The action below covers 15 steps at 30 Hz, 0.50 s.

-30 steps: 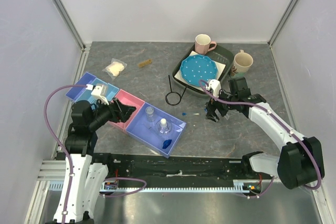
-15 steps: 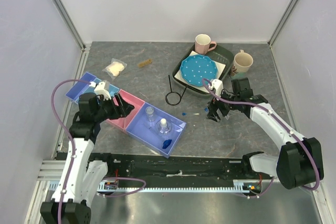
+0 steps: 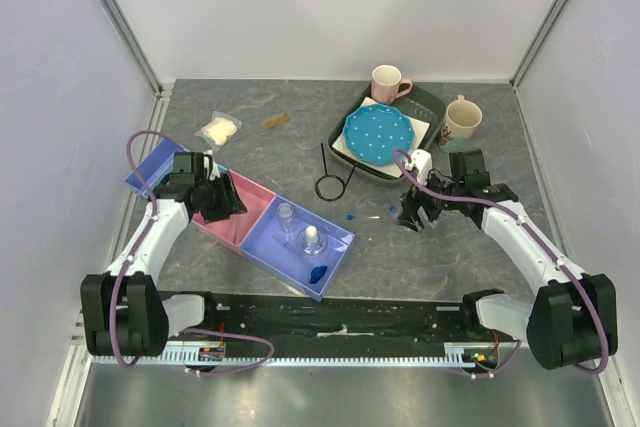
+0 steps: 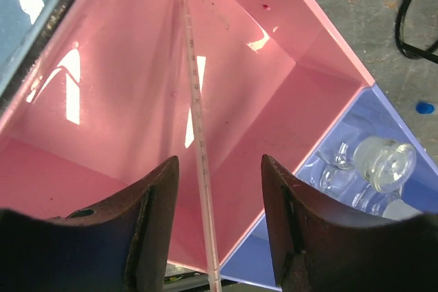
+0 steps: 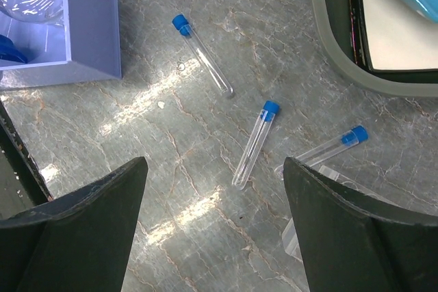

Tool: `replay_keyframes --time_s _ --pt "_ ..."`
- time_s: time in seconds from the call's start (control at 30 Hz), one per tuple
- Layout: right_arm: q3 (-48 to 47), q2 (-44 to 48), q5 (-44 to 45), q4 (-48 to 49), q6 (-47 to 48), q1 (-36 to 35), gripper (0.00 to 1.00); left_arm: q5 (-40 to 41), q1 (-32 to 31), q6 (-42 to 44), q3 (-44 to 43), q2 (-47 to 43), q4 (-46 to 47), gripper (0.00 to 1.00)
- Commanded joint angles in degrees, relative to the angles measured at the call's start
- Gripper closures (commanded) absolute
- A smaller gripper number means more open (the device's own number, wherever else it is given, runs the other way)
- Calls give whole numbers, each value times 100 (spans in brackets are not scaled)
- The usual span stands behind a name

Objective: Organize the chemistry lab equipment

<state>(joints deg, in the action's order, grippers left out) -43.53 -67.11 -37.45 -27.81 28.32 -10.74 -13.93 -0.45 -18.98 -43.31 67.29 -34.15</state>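
Left arm stretches low, left gripper (image 4: 219, 169) pointing down into the pink tray (image 4: 102, 66), jaws apart, a stick (image 4: 197, 121) lying below between them with its near end cut off. Right arm reaches forward, right gripper (image 5: 213, 165) wide open above three tubes (image 5: 254, 143); a clear thing (image 5: 294, 234) by one finger is half hidden.

Surface: worktop (image 3: 450, 247), grey and stone-patterned with pale veins; bright patches of glare show on it in the right wrist view. Enclosure: plain white wall panels (image 3: 320, 7) at the back, left and right, joined by aluminium corner posts (image 3: 118, 19). Near edge: black rail (image 3: 340, 309) running across, with a slotted white cable duct (image 3: 330, 355) just below it. Beneath that is a brushed-metal surface (image 3: 330, 397), possibly a lower shelf. Light even, shadows soft.
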Motion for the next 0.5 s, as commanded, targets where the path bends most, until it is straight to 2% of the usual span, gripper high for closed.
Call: replay_keyframes --time_s 0.0,0.33,0.47 --pt "11 172 -192 136 104 20 12 426 -78 325 -362 293 -215 42" --pt "20 339 -201 101 122 28 12 567 -298 395 -459 882 -232 49" --pt "20 392 -192 83 139 28 11 707 -359 430 -591 1146 -303 60"
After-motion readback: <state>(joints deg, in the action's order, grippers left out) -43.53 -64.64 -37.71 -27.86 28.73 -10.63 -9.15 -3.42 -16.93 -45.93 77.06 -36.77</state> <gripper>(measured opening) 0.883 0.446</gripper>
